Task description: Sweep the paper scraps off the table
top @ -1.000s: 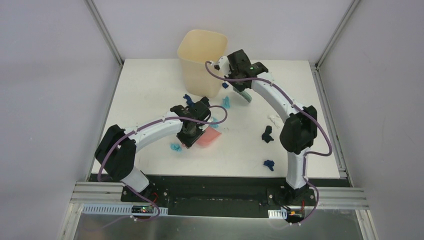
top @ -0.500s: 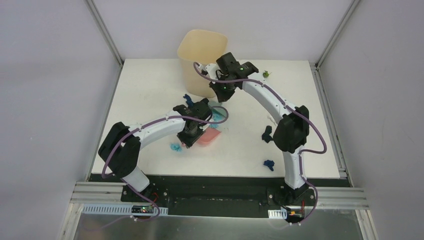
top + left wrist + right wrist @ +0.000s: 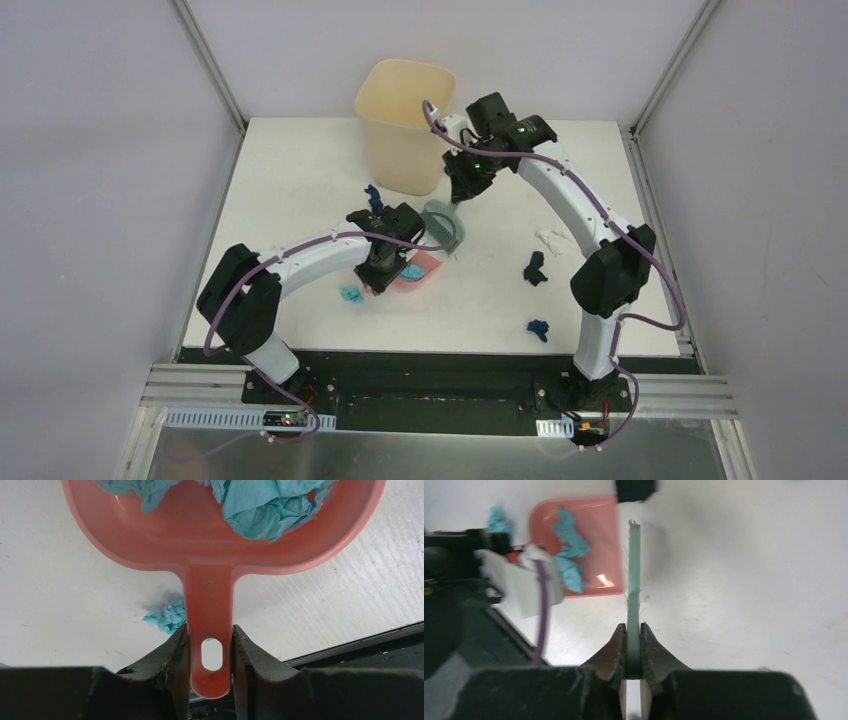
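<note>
Partly done: several teal paper scraps (image 3: 260,510) sit in the pink dustpan (image 3: 175,535), just ahead of the left claw (image 3: 212,645), which pinches its handle from a low, bowed arm. 1 teal scrap (image 3: 167,617) lies on the table (image 3: 300,170) just beside that claw, and at least 4 navy or white ones lie farther off. The right claw (image 3: 633,635), on a high arched arm, pinches the green brush (image 3: 634,565), its bristles at the pan's mouth.

Cream bin (image 3: 405,125) blocking the far middle of the surface (image 3: 290,170), left arm (image 3: 300,262), pink dustpan (image 3: 425,270) and green brush (image 3: 441,225) crowding the centre, right arm (image 3: 575,195) arching over the right side — open passage at far left and along the near edge, a few paper scraps (image 3: 539,328) there.
</note>
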### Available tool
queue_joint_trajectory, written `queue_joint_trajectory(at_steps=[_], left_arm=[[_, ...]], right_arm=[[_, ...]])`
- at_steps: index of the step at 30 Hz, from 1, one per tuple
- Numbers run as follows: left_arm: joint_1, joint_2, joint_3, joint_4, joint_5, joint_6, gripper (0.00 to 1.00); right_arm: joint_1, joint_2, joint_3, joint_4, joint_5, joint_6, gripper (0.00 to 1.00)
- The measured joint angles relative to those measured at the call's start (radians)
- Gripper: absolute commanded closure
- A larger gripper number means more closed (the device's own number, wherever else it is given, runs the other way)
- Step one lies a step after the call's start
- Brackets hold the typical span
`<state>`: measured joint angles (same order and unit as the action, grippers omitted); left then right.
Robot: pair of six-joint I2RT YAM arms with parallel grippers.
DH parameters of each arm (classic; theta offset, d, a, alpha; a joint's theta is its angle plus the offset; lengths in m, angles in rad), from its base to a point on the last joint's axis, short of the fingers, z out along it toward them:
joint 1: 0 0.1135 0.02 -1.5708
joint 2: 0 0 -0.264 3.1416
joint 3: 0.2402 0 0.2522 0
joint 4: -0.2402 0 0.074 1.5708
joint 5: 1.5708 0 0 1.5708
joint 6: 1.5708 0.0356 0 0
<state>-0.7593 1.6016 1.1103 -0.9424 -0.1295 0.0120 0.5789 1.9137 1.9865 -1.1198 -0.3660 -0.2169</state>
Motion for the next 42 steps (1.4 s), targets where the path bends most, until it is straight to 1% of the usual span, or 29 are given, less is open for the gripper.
queue_joint_trajectory(at_steps=[4, 6, 8, 12, 14, 17, 25, 28, 32, 37, 42], left_arm=[[0.009, -0.007, 0.000, 0.016, 0.009, 0.000, 1.00], [0.015, -0.011, 0.000, 0.025, 0.014, -0.006, 1.00], [0.022, -0.011, 0.000, 0.027, 0.023, -0.012, 1.00], [0.027, -0.011, 0.000, 0.027, 0.028, -0.023, 1.00], [0.027, -0.011, 0.000, 0.027, 0.028, -0.024, 1.00], [0.027, -0.011, 0.000, 0.027, 0.028, -0.024, 1.00], [0.027, -0.011, 0.000, 0.027, 0.032, -0.026, 1.00], [0.027, -0.011, 0.000, 0.027, 0.032, -0.026, 1.00], [0.027, -0.010, 0.000, 0.027, 0.032, -0.027, 1.00], [0.027, -0.002, 0.000, 0.027, 0.033, -0.026, 1.00], [0.027, 0.004, 0.000, 0.027, 0.033, -0.026, 1.00]], right_arm=[[-0.037, -0.026, 0.008, 0.039, 0.174, -0.079, 1.00], [-0.039, -0.048, -0.019, 0.108, 0.289, -0.146, 1.00], [-0.036, -0.085, -0.094, 0.209, 0.387, -0.226, 1.00], [-0.031, -0.123, -0.253, 0.408, 0.513, -0.402, 1.00], [-0.031, -0.124, -0.342, 0.534, 0.543, -0.499, 1.00], [-0.029, -0.115, -0.422, 0.637, 0.561, -0.610, 1.00], [-0.006, 0.000, -0.402, 0.860, 0.562, -0.851, 1.00], [0.005, 0.049, -0.385, 0.875, 0.546, -0.914, 1.00], [0.011, 0.092, -0.364, 0.835, 0.512, -0.968, 1.00], [0.013, 0.096, -0.360, 0.755, 0.472, -0.996, 1.00], [0.032, 0.072, -0.367, 0.674, 0.444, -0.989, 1.00]])
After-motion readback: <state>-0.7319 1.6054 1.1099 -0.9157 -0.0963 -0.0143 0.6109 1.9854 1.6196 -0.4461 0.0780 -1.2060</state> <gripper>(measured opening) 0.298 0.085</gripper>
